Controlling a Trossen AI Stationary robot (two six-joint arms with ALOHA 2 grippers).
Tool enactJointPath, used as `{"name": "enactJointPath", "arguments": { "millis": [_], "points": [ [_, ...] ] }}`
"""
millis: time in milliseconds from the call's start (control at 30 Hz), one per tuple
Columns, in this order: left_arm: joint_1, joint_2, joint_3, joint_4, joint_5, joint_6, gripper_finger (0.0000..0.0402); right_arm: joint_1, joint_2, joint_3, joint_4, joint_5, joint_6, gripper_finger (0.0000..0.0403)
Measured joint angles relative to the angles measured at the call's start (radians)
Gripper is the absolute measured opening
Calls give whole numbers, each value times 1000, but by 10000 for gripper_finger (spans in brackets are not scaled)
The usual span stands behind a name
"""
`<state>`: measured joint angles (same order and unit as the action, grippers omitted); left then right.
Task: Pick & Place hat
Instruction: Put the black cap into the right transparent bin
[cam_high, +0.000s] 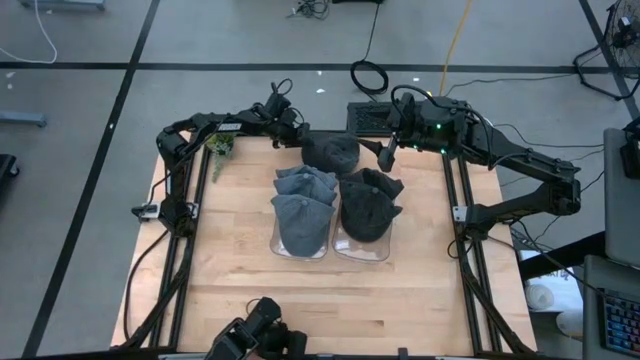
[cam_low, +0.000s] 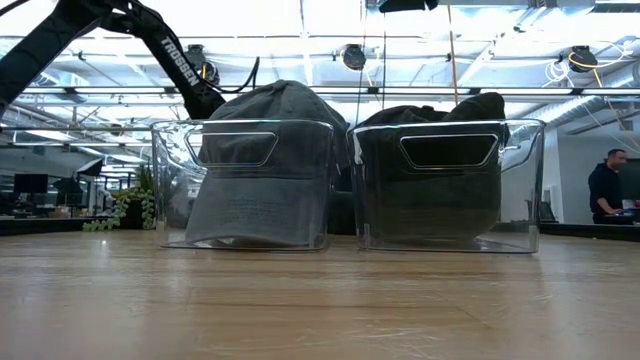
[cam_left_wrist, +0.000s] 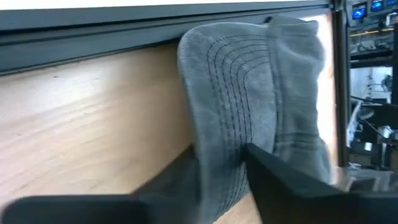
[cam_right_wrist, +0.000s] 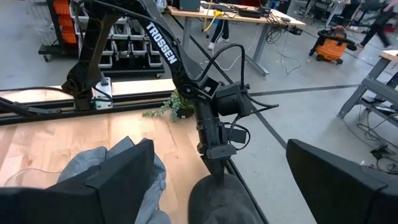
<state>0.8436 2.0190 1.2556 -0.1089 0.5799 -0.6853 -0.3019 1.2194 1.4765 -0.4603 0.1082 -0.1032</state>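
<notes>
A dark grey hat (cam_high: 332, 152) lies on the wooden table near its far edge, behind two clear bins. My left gripper (cam_high: 297, 133) reaches it from the table's left, and its fingers are closing around the hat's stitched brim (cam_left_wrist: 227, 134). The same hat (cam_right_wrist: 217, 199) shows in the right wrist view under the left gripper. My right gripper (cam_high: 388, 155) hangs open above the table, just right of the hat, with nothing between its fingers. The left bin (cam_high: 300, 225) holds grey hats and the right bin (cam_high: 365, 218) holds dark ones. My left gripper is about to pinch the hat's brim (cam_left_wrist: 225, 146) between its two fingers (cam_left_wrist: 280, 180), one finger on each face of the brim. The fingers slant down from the table's far left. The hat's crown (cam_high: 338, 155) rests on the table.
A small green plant (cam_high: 220, 148) stands at the far left corner. Black frame rails (cam_high: 190, 200) run along the table's left and right sides. A camera mount (cam_high: 260, 335) sits at the near edge. A person (cam_low: 605, 185) stands in the room beyond the table.
</notes>
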Motion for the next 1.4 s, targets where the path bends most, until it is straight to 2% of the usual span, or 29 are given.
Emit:
{"name": "enactJointPath", "arguments": {
  "millis": [133, 200, 433, 567, 1200, 1400],
  "points": [
    [0, -2, 1, 12, 45, 3, 42, 1, 0, 0, 0, 28, -16, 356],
    [-1, -4, 3, 18, 74, 14, 17, 1, 0, 0, 0, 46, -15, 354],
    [1, -6, 3, 11, 90, 20, 10, 1, 0, 0, 0, 48, -15, 338],
    [1, -48, 0, 10, 95, 4, 10, 1, 0, 0, 0, 48, -15, 334],
    [36, -494, -1, 9, 94, 111, 9, 1, 0, 0, 38, 49, 37, 335],
    [49, -611, -1, 6, 96, 128, 9, 1, 0, 0, 38, 48, 81, 372]
  ]
}}
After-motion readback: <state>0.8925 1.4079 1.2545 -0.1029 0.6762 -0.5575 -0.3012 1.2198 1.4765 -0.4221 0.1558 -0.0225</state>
